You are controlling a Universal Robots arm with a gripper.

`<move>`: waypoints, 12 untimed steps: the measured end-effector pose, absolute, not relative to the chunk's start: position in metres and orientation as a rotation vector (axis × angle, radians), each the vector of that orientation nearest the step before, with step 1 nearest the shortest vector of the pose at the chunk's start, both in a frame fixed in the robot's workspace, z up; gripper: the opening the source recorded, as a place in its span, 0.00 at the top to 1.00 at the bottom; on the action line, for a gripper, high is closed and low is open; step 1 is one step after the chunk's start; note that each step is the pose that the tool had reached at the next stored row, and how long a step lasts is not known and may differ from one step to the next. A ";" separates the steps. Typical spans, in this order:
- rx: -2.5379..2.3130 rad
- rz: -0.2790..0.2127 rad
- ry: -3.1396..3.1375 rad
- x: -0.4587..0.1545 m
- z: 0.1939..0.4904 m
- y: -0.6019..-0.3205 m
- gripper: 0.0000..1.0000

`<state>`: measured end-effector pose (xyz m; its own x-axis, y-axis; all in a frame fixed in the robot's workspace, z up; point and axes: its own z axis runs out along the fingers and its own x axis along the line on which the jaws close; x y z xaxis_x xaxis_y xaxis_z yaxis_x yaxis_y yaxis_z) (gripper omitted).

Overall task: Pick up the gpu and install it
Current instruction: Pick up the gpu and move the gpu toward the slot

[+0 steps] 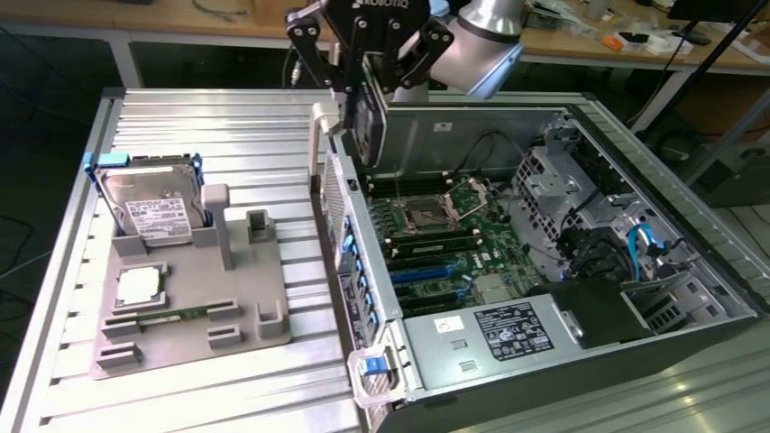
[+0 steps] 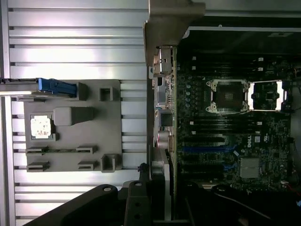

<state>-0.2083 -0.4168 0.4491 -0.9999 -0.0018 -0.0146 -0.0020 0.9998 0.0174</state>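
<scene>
Nearest, on the ribbed aluminium tabletop (image 1: 216, 397): a grey plastic holder tray (image 1: 241, 307) with a silver, blue-framed hard drive (image 1: 151, 212) standing on edge at its far end. Just beside the tray, an open metal computer case (image 1: 475, 135) lying on its side, green motherboard (image 1: 445, 244) exposed. Farther back, over the case's far corner: a black gripper (image 1: 367, 90) clamped tight on the thin, dark, flat rectangular gpu card (image 1: 364, 135), holding it upright in the air, above the motherboard and not touching it.

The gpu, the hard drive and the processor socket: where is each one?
gpu (image 1: 364, 135): exterior view, its dark face.
hard drive (image 1: 154, 216): exterior view, its white label.
processor socket (image 2: 229, 95): wrist view, its centre.
</scene>
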 end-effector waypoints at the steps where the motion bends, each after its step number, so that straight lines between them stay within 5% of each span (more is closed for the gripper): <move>1: -0.003 0.027 3.127 -0.205 0.449 -0.417 0.71; 12: -0.003 0.027 3.127 -0.161 0.449 -0.417 0.71</move>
<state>-0.1614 -0.4169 0.4492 -0.9999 -0.0019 -0.0145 -0.0021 0.9998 0.0173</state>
